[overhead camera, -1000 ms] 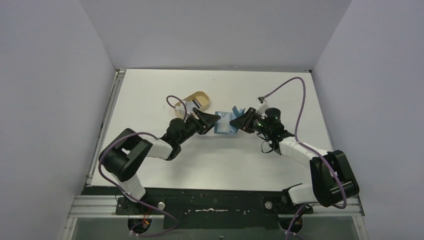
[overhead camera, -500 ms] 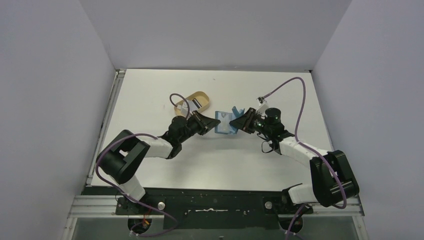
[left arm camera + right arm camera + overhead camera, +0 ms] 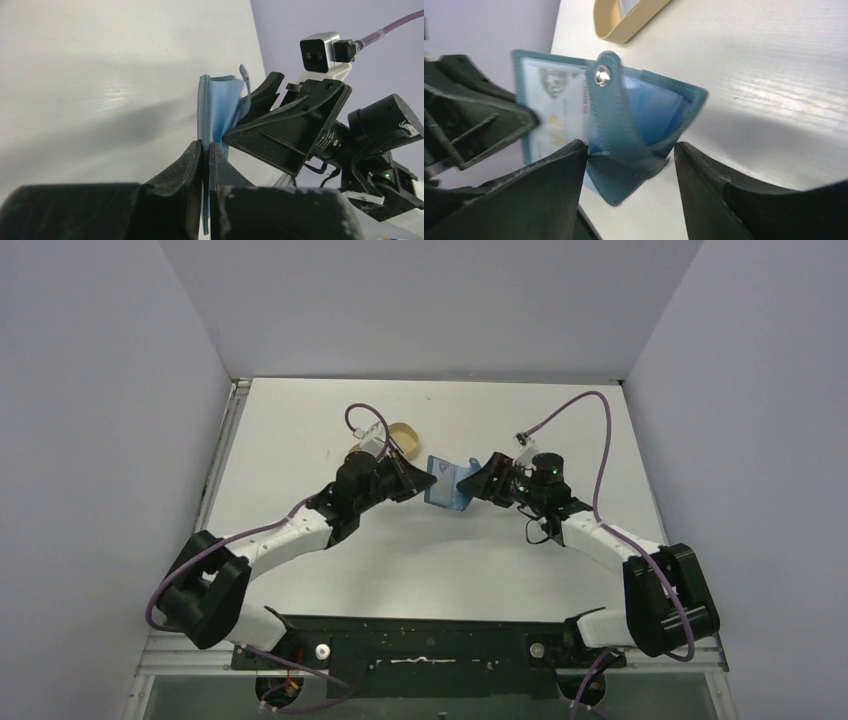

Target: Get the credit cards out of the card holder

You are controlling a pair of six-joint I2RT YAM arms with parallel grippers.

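Observation:
The teal card holder (image 3: 447, 483) hangs open between my two grippers, lifted off the white table. My left gripper (image 3: 205, 150) is shut on a thin blue edge of its left flap. A whitish credit card (image 3: 556, 112) with gold lettering shows in that flap's clear pocket. The snap tab (image 3: 601, 75) curls across the front of the card holder (image 3: 644, 110). My right gripper (image 3: 630, 147) stands open, its fingers either side of the holder's lower fold; the left finger looks to touch it and the right one stands apart. From above, the left gripper (image 3: 430, 480) and right gripper (image 3: 472, 480) face each other.
An oval tan tray (image 3: 403, 430) lies on the table just behind the left wrist, and its rim (image 3: 624, 22) shows at the top of the right wrist view. Purple cables arc over both arms. Grey walls close in the table on three sides.
My left gripper shut on the card holder's left flap. My right gripper opened and let go of the holder.

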